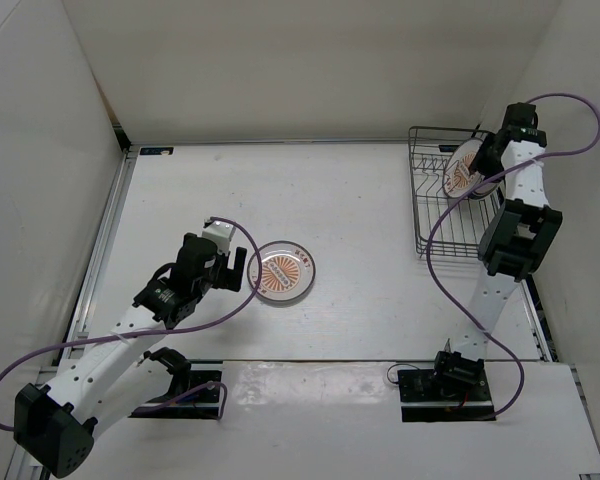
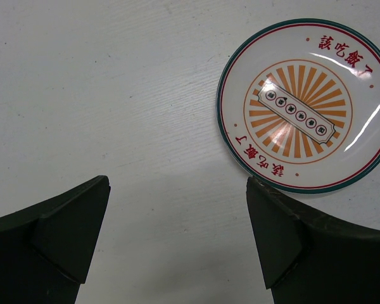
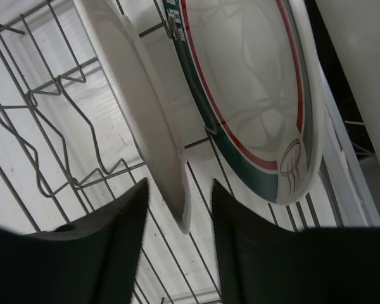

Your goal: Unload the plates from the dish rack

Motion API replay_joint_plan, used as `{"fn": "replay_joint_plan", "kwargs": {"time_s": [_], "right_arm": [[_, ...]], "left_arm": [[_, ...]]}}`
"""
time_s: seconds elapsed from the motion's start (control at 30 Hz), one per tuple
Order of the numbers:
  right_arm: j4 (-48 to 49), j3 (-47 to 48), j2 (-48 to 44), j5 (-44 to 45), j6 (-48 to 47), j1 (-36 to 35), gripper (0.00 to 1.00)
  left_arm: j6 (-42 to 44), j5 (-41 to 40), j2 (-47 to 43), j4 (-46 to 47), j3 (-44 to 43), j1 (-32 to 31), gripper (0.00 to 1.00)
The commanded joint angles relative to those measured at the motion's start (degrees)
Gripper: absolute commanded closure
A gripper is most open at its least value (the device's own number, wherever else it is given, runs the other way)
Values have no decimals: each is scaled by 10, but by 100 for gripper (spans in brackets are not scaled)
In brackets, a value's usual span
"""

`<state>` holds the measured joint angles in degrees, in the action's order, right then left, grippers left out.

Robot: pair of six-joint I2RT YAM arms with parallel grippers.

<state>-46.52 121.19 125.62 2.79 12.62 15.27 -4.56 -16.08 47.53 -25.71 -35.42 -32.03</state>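
Black right hand (image 3: pixel 179 187) astride racked plate (image 3: pixel 145 107); left hand (image 2: pixel 177 183) spread wide

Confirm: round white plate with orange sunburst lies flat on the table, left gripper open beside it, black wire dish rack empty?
Not empty: right wrist view shows two plates standing in the black wire dish rack, an edge-on white plate between the right gripper's open fingers and a green-rimmed white plate beside it. Rest is right.

2 white arms (image 1: pixel 100 360) with black joints, looping purple cables (image 1: pixel 428 255), matte black end effector fingers (image 2: pixel 63 240).
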Motion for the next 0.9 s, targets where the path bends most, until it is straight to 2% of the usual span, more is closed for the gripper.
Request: {"fn": "replay_joint_plan", "kwargs": {"time_s": [0.0, 0.07, 0.1, 0.27, 0.53, 0.7, 0.77, 0.87], "right_arm": [[22, 23, 9, -3, -1, 4, 57], [29, 11, 8, 4, -16, 1, 64], [39, 5, 4, 10, -19, 0, 74], [37, 9, 1, 36, -26, -1, 100], [29, -13, -54, 64, -30, -8, 100], [13, -27, -125, 103, -16, -23, 100], [-15, -28, -143, 136, -1, -35, 100], [-35, -2, -173, 262, 28, -71, 100]], "left_arm": [[-2, -2, -3, -1, -18, -2, 0], [0, -3, -3, 0, -18, -1, 0], [2, -4, -3, 0, -18, -1, 0], [4, 2, -5, 0, -18, -1, 0], [6, 3, -10, 0, -19, -2, 0], [4, 7, -19, 1, -19, -1, 0], [2, 8, -21, 1, -20, -1, 0], [0, 9, -23, 1, -19, -1, 0]]}}
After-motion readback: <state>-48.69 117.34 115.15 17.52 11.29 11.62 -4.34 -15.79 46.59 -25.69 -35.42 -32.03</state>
